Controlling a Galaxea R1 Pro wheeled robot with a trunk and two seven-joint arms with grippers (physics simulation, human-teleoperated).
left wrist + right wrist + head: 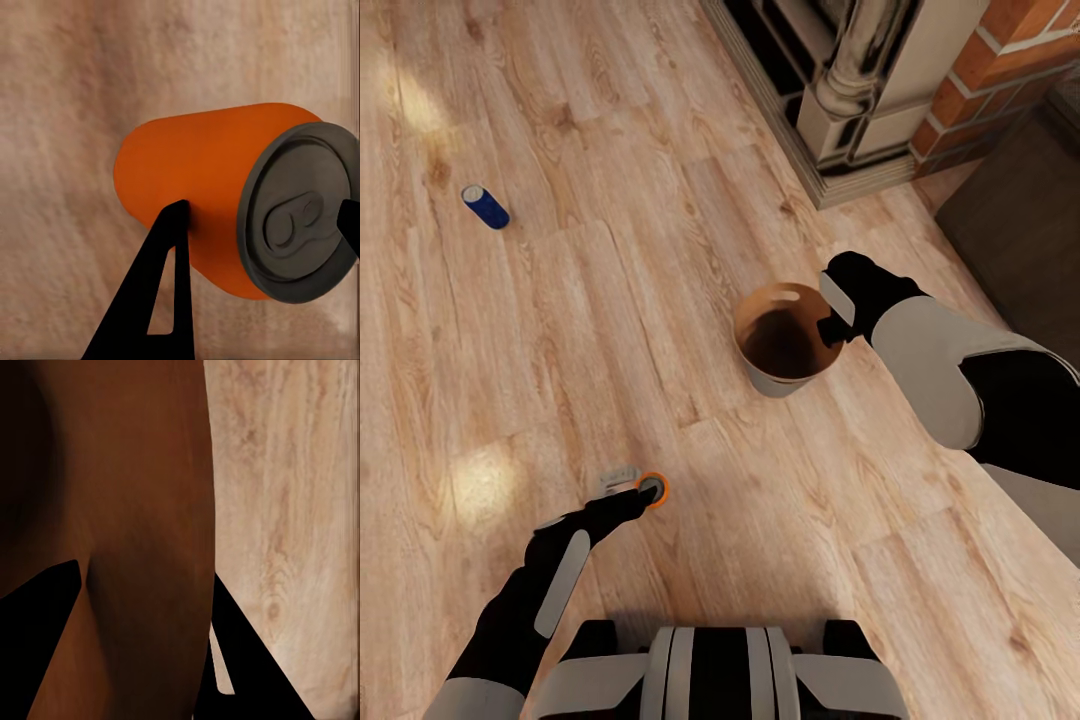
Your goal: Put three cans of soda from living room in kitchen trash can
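Orange soda can (653,490) held up off the wood floor (690,200), about 7 o'clock from the trash can (785,350); my left gripper (262,217) is clamped around it, one finger (154,292) each side. My right gripper (838,325) grips the bin's rim at 3 o'clock. Blue can (485,207) lies at 10 o'clock, well apart. Fireplace (860,90) at 1 o'clock.
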